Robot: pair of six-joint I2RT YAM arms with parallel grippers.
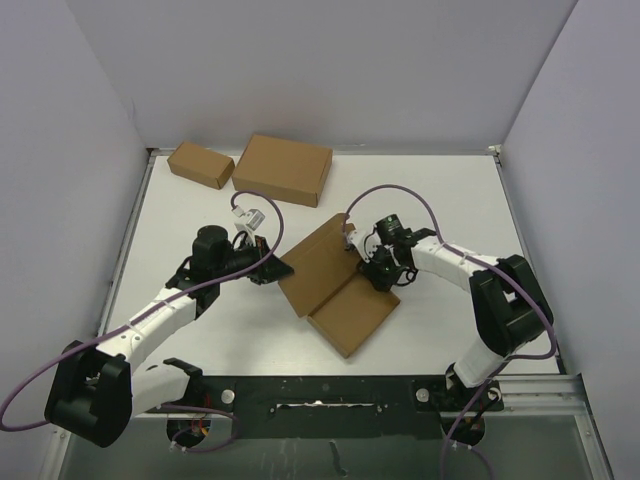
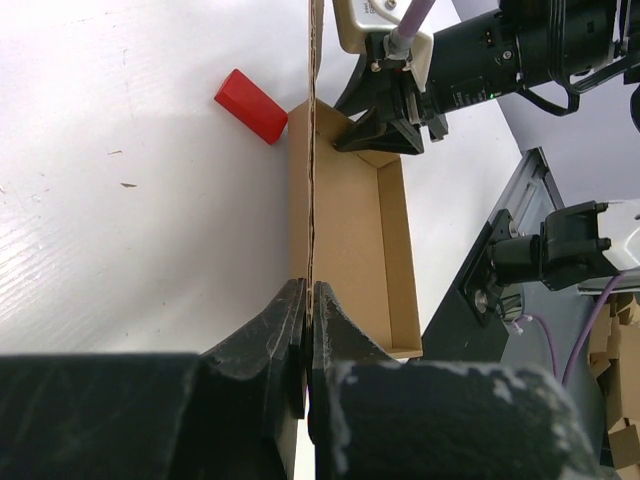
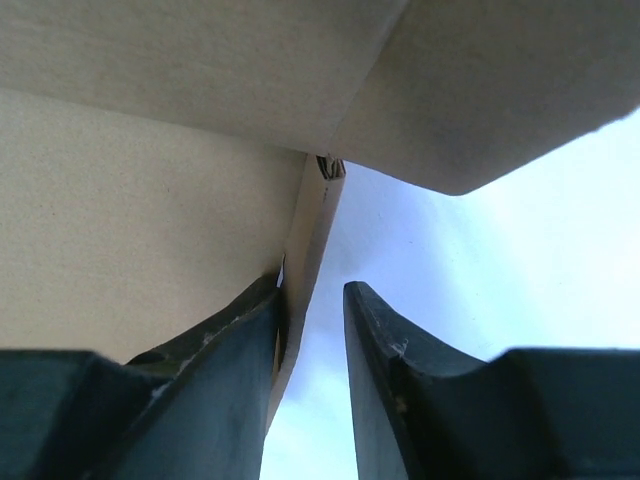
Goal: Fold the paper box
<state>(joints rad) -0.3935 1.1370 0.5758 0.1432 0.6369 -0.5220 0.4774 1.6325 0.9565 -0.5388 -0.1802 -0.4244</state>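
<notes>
Folding is at the lid stage: the paper box (image 1: 340, 300) sits central on the tabletop (image 1: 440, 200), my left tool (image 2: 308, 300) clenched on its raised lid (image 1: 315, 262). My right tool (image 3: 312, 292) stands released at the far corner, a side flap against one finger. Next, I judge, the flap must be tucked inward, then the lid lowered. Its tray (image 2: 350, 240) is empty; a red block (image 2: 250, 105) lies outside.

This is a robotics lab test cell: a white table (image 1: 440, 190) is boxed in by plain blank walls (image 1: 330, 70) at 9, 12 and 3 o'clock. A left arm (image 1: 160, 310) and a right arm (image 1: 450, 265) are bolted to a black metal rail (image 1: 330, 385) at 6 o'clock.
</notes>
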